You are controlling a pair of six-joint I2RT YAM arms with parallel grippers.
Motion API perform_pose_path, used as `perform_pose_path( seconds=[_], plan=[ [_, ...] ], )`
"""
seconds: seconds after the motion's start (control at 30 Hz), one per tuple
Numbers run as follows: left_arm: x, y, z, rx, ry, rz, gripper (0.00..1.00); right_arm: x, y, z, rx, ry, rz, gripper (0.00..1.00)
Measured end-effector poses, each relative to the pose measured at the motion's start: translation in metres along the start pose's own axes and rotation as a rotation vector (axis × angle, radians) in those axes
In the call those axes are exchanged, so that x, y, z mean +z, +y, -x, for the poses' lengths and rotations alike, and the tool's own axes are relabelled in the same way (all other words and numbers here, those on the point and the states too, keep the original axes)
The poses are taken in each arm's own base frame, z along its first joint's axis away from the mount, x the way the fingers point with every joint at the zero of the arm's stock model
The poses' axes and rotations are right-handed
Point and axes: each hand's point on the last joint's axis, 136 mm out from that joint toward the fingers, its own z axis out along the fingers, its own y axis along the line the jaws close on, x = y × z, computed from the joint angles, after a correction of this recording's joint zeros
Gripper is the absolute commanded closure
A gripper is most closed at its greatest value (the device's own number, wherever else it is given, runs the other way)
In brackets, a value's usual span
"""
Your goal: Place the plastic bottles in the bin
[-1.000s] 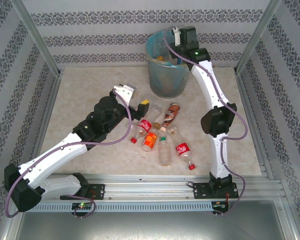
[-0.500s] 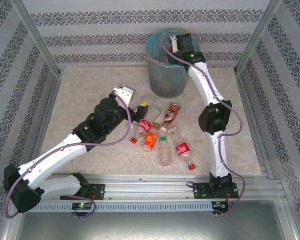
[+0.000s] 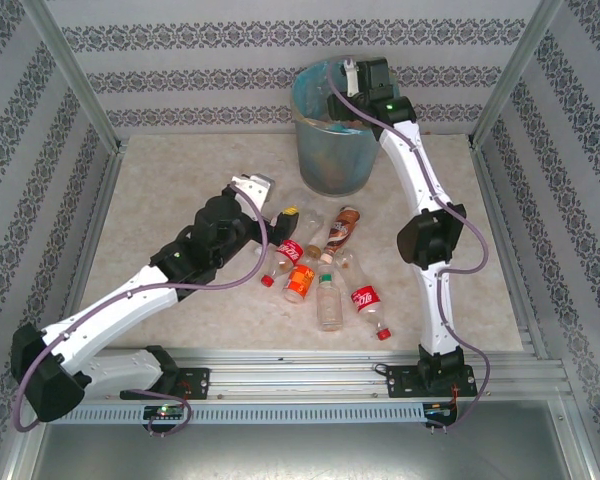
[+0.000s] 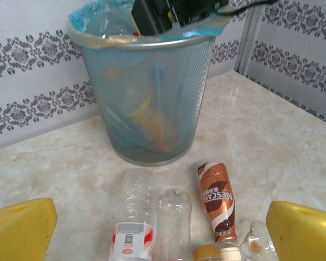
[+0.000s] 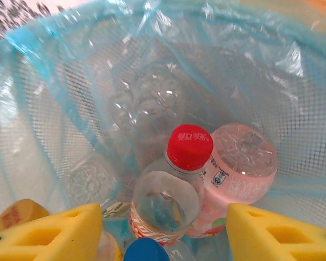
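Note:
The bin (image 3: 330, 150), grey mesh with a light blue bag, stands at the back of the table. My right gripper (image 3: 358, 85) hangs inside its mouth. In the right wrist view the right gripper (image 5: 165, 239) is open, its yellow fingers (image 5: 49, 234) clear of a red-capped bottle (image 5: 171, 196) lying loose below among a pink bottle (image 5: 242, 168) and clear ones. Several plastic bottles (image 3: 320, 265) lie on the table in front of the bin. My left gripper (image 3: 275, 215) hovers open at their left end, over a red-and-white labelled bottle (image 4: 131, 217), a clear bottle (image 4: 174, 223) and a brown bottle (image 4: 217, 201).
Patterned walls and metal posts (image 3: 75, 85) close in the table on three sides. The bin (image 4: 146, 92) rises just beyond the bottles in the left wrist view. Bare tabletop (image 3: 170, 180) lies to the left of the bottles.
My right gripper, shut a second ago, has opened inside the bin's mouth and the red-capped bottle lies free below it. The left arm has shifted slightly towards the bottles.

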Motion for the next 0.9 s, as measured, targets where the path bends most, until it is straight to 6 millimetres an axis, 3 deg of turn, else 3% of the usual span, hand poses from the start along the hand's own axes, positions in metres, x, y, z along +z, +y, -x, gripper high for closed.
perform_pose_path(
  seconds=[0.27,0.53,0.63,0.73,0.9],
  plan=[
    [0.014,-0.006,-0.011,0.008,0.041,-0.02,0.0,-0.032,0.013,0.036,-0.001,-0.101,0.049,0.63],
    [0.027,-0.008,-0.015,-0.005,0.063,-0.026,0.01,-0.033,0.03,0.03,0.041,-0.069,0.14,0.61],
    [0.036,-0.008,-0.017,-0.012,0.08,-0.024,0.01,-0.043,0.041,0.033,0.038,-0.073,0.166,0.59],
    [0.045,-0.011,-0.021,-0.021,0.103,-0.033,0.02,-0.074,0.059,0.043,0.02,-0.093,0.196,0.58],
    [0.059,-0.019,-0.027,-0.04,0.147,-0.061,0.04,-0.166,0.08,0.057,-0.009,-0.176,0.241,0.56]
  ],
)
